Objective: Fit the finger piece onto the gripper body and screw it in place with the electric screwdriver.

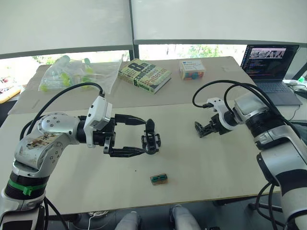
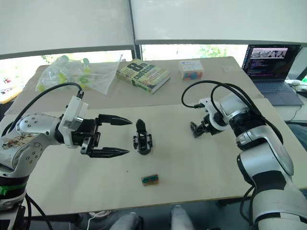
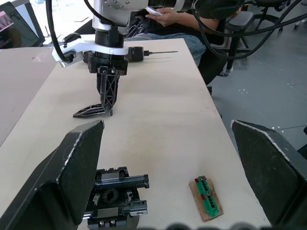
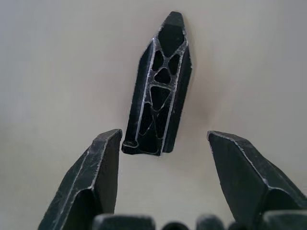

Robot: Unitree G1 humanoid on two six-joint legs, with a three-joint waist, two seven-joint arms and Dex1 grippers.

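Note:
The gripper body, a dark blocky mechanism with one pointed finger standing up, rests mid-table. My left gripper is open, its tips above and to the left of the body and not touching it. In the left wrist view the gripper body lies low between the fingers. The finger piece, a black ribbed wedge, lies flat on the table just ahead of my open right gripper, which points down at the table. The electric screwdriver lies behind the right gripper, its thin bit sticking out.
A small tan-and-green block lies near the front edge. At the back sit a book, a small box and a bag of bottles. A laptop stands far right. A seated person is beyond the table.

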